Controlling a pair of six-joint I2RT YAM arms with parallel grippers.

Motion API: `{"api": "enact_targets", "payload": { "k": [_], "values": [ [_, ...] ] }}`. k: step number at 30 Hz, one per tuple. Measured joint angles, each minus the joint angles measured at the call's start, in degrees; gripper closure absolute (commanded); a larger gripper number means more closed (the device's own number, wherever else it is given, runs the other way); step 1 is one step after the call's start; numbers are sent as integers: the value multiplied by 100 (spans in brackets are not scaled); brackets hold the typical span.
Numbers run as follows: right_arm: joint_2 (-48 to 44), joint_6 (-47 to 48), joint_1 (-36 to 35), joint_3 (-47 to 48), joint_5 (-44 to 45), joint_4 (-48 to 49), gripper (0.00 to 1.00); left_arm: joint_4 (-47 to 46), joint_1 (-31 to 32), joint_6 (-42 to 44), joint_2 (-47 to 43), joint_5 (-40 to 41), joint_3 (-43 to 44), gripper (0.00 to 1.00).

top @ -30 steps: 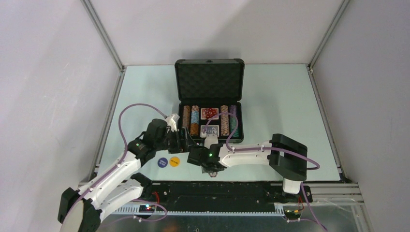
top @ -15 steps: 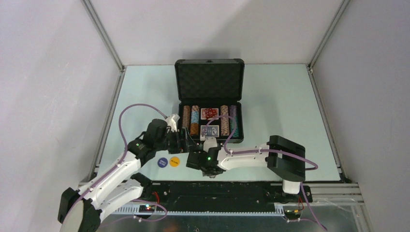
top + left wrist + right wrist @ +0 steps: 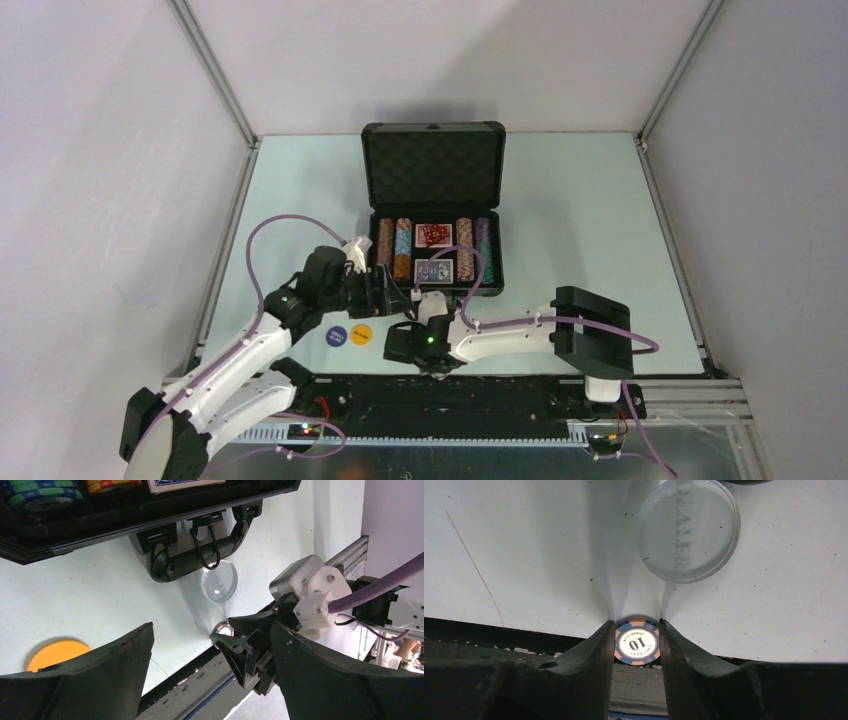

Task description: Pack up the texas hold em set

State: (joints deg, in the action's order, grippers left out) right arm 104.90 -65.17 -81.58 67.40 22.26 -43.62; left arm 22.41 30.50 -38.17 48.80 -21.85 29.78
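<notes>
blue-and-salmon 10 chip (image 3: 636, 642) sits clamped in the right gripper (image 3: 636, 626) at the table (image 3: 524, 555) edge.

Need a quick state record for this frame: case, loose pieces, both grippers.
case: open, lid up; chip rows and blue deck inside
10 chip: flat at near edge of table, outside the case
clear button: on table by the handle
blue button, orange button: side by side on table
left gripper: open, empty
right gripper: fingers against both edges of the 10 chip
</notes>
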Motion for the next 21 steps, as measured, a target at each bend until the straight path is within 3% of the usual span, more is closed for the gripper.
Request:
{"api": "enact_targets", "payload": {
  "k": [10, 21],
  "values": [
    [-24, -70, 44, -2, 13, -87, 48, 0, 2, 0, 39, 0, 0, 9],
    [-33, -52, 90, -4, -48, -101, 60, 0, 2, 2, 50, 2, 0, 9]
  ]
}}
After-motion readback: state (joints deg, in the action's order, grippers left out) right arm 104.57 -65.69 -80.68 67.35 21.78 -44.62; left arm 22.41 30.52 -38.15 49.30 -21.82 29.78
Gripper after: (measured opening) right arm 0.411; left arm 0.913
